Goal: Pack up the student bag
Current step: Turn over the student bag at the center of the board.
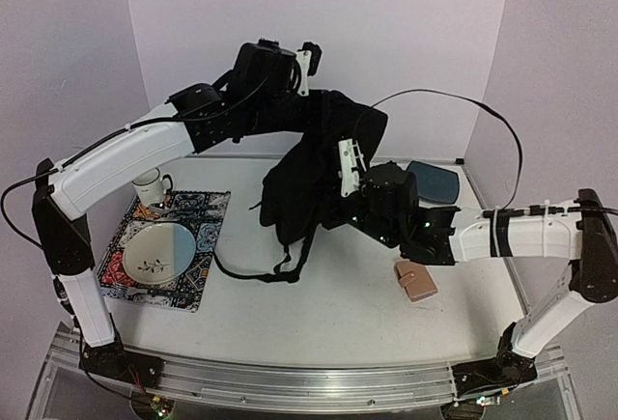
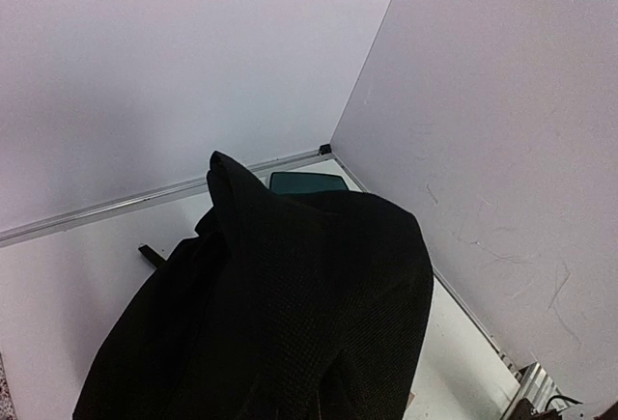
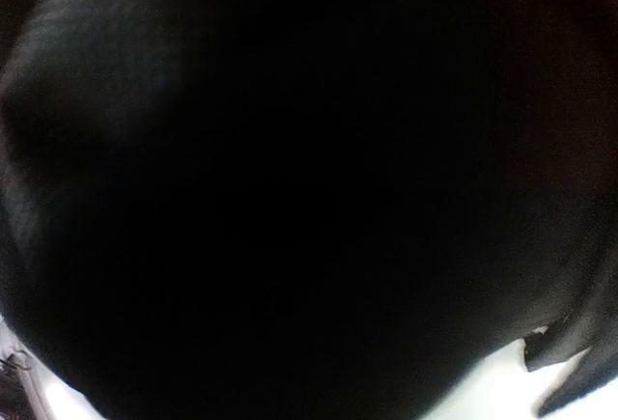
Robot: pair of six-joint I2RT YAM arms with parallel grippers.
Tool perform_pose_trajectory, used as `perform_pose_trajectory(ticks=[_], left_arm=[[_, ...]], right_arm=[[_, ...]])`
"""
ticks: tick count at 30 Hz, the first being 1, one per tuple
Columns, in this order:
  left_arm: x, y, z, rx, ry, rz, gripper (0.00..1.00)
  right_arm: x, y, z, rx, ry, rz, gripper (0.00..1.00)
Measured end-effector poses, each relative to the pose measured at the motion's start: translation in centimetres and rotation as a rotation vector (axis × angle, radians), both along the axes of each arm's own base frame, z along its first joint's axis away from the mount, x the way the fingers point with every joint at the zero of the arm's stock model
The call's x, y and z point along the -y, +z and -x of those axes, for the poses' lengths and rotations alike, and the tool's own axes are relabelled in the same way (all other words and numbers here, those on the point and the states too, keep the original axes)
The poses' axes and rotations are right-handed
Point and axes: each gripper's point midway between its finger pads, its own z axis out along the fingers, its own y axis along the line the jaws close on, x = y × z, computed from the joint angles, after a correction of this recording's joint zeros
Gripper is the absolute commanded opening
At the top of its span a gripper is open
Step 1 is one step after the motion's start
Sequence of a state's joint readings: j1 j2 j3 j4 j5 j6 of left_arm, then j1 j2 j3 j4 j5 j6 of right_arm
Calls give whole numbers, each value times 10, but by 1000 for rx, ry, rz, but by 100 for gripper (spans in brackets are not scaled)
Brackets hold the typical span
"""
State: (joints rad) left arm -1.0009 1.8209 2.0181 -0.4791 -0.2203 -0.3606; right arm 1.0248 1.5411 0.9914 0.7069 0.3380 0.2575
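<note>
Near edge: tan pouch (image 1: 416,281) flat on table (image 1: 338,333), loose, well apart from the bag. Left of it: patterned mat (image 1: 208,210) carrying plate (image 1: 157,251) and mug (image 1: 150,188). None of it packed, so calling the task early. Looks like bag-handling stage, with all loading yet to do. No telling the intended contents.

Mid-table: student bag (image 1: 309,174) held up by its top, slumped, with lower end and straps trailing on the table. No view of opening or lining from any camera, so can't say zipped or unzipped.

Right gripper (image 1: 340,181) buried low in the bag's right flank, pressed together. Right wrist view shows nothing but student bag (image 3: 290,188) hard against the lens, fingers not visible. Reading it as a pinch on a fold of fabric, not confirmed.

Higher and further back: left gripper (image 1: 317,77) at the bag's top, clamped tight. Left wrist view shows student bag (image 2: 290,304) draping down from there, fingers hidden too. Judging by the hang, pinching the fabric.

Far right: blue-grey tray (image 1: 432,181) just behind the bag, outside it.
</note>
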Motion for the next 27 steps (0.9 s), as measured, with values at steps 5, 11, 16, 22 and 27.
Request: perform_pose_trajectory(ticks=[5, 11, 16, 22, 27], left_arm=[[2, 16, 0, 24, -8, 44, 0], [2, 26, -1, 42, -6, 140, 0], [-24, 7, 1, 4, 34, 203, 0], [-76, -53, 19, -77, 125, 211, 0], [-122, -123, 30, -152, 254, 147, 2]], right_arm=[[28, 17, -3, 51, -134, 177, 0], [62, 41, -5, 114, -285, 433, 0], [67, 49, -6, 136, -297, 634, 0], [38, 27, -4, 124, -134, 750, 0], [-17, -15, -8, 88, 45, 737, 3]])
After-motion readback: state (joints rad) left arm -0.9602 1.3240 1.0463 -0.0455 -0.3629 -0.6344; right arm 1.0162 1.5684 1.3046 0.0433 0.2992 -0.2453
